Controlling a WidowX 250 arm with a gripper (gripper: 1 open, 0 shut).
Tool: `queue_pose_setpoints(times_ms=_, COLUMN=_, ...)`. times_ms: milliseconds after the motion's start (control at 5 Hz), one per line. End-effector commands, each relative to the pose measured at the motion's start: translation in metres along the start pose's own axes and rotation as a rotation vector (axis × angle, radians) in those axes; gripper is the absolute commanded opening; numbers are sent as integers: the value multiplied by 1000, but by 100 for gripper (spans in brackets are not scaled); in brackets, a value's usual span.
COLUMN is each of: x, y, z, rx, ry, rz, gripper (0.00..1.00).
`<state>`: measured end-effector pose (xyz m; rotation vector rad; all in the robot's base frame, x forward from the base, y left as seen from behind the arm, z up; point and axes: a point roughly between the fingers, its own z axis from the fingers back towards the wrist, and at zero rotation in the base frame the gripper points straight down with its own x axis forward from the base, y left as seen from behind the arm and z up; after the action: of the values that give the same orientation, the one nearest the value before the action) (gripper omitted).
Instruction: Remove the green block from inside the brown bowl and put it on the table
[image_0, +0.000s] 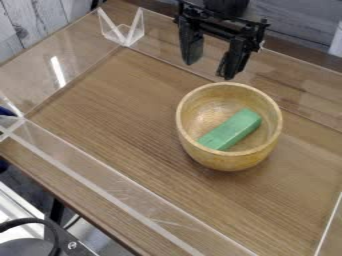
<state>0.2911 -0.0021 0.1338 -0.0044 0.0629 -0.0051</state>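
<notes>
The green block (230, 130) lies tilted inside the brown bowl (229, 160), which stands right of centre on the table (107, 115). The block is a bright green bar resting on the bowl's floor and leaning toward the right wall. My gripper (214, 57) hangs above and behind the bowl, near the far edge of the table. Its two black fingers point down with a wide gap between them, open and holding nothing. It does not touch the bowl.
Clear acrylic walls (80, 165) border the tabletop on the near left and far sides. A folded clear acrylic piece (123, 30) stands at the far left corner. A black cable or ring (27, 238) shows at the bottom left, off the table.
</notes>
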Motion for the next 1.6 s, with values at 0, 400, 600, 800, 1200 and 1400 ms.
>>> queue_pose_setpoints(times_ms=0, x=-4, y=-6, z=-12, rx=-3, ry=17, rz=-23, gripper=100)
queue_pose_setpoints(times_ms=400, x=-13, y=-18, z=-43, rx=-12, ry=30, rz=-82, gripper=100)
queue_pose_setpoints(times_ms=600, x=-11, y=-21, z=-53, rx=-14, ry=32, rz=-98, gripper=100)
queue_pose_setpoints(times_ms=800, x=-9, y=-26, z=-63, rx=-14, ry=33, rz=-115, gripper=100)
queue_pose_setpoints(times_ms=1200, x=-2, y=-32, z=-75, rx=-20, ry=23, rz=-148, gripper=100)
queue_pose_setpoints(times_ms=1400, x=1, y=-34, z=-81, rx=-24, ry=15, rz=-156, gripper=100)
